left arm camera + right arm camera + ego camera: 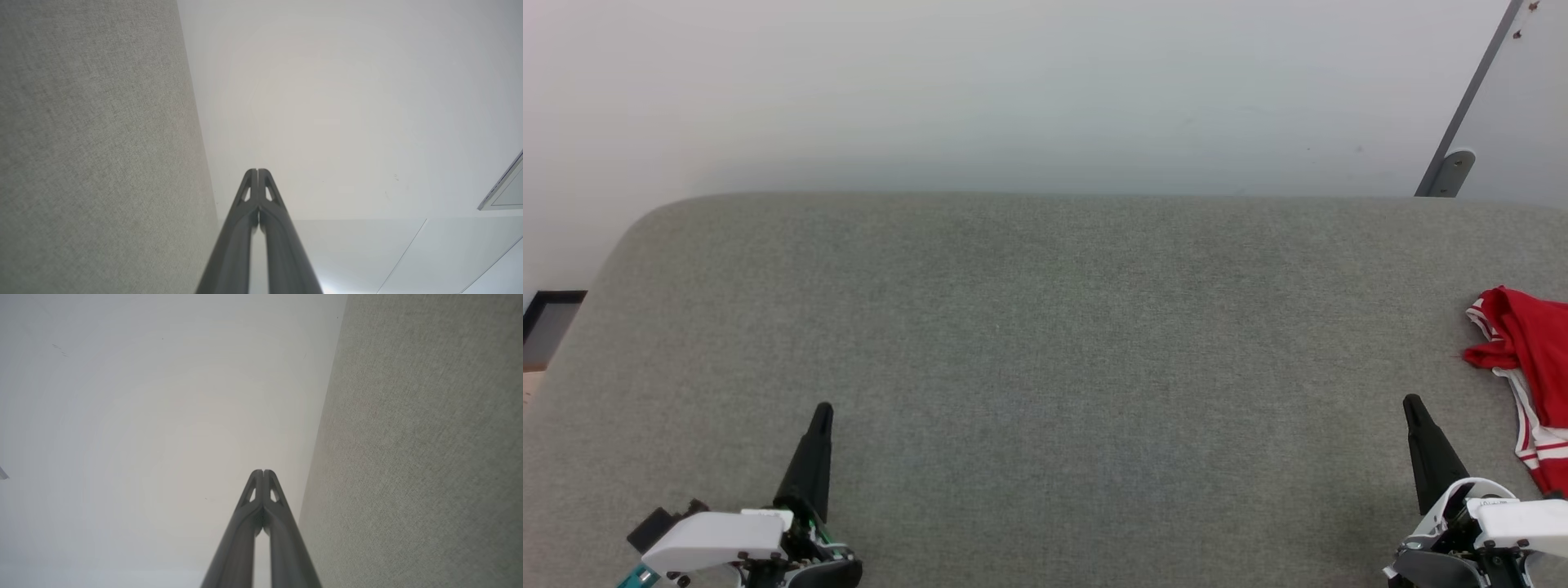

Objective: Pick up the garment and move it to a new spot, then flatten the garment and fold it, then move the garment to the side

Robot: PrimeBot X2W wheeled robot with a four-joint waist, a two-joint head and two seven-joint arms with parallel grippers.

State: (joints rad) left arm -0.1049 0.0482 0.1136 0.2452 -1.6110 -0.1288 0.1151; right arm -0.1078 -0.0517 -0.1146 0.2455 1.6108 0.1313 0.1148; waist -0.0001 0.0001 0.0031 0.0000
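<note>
Left gripper [823,408] and right gripper [1412,402] wait at near side of grey desk [1045,327], each w/ fingers pressed together, holding nothing. Red garment [1531,343] lies bunched at desk's right side, partly out of frame. Risk: a one-layer pinch could let it slip or trail off the edge.

grey padded surface [1045,327] broadly open, red garment [1531,347] bunched at right edge

On my feed, the big grey surface [1045,327] looks like rough matt woven cloth; the red-and-white garment [1535,336] is thinner, smoother fabric.
</note>
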